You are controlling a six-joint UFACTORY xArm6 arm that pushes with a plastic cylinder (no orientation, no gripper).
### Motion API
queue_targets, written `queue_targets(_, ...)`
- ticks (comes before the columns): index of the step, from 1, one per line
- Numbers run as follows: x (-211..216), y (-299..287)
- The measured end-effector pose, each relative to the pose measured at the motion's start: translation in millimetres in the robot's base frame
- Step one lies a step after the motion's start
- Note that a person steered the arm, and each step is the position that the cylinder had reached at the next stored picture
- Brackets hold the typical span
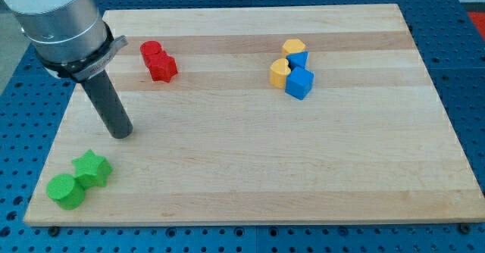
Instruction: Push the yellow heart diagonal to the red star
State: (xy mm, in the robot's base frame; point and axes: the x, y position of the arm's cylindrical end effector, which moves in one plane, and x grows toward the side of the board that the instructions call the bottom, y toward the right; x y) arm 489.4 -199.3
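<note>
1. Yellow heart (279, 72) lies flat on the table (250, 162), upper right of centre, in a tight cluster of four blocks.
2. Cluster: a yellow hexagonal block (294, 48) just above the heart toward the view's top; a small blue block (298, 60), shape not clear, touching the heart's right side; a blue cube (299, 82) at the heart's lower right, also touching or nearly so.
3. Red star (162, 67) sits well apart from the heart, toward the view's left, near the table's top edge. A red cylinder-like block (151, 51) touches it on its upper left.
4. My tip (120, 134) rests on the table below and left of the red pair, clear of every block, far from the yellow heart.
5. No pincer on this arm, only the dark rod; nothing held.
6. Green star (92, 167) and green cylinder (66, 191) sit together at the view's bottom left corner, below my tip, not touching it.
</note>
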Motion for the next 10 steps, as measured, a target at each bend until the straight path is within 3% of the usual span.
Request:
queue_targets(2, 0.2, 4.8)
queue_targets(3, 0.2, 58.3)
queue_targets(6, -2.8, 303.5)
queue_targets(7, -3.0, 334.8)
queue_targets(8, -10.9, 331.3)
queue_targets(10, -96.4, 280.4)
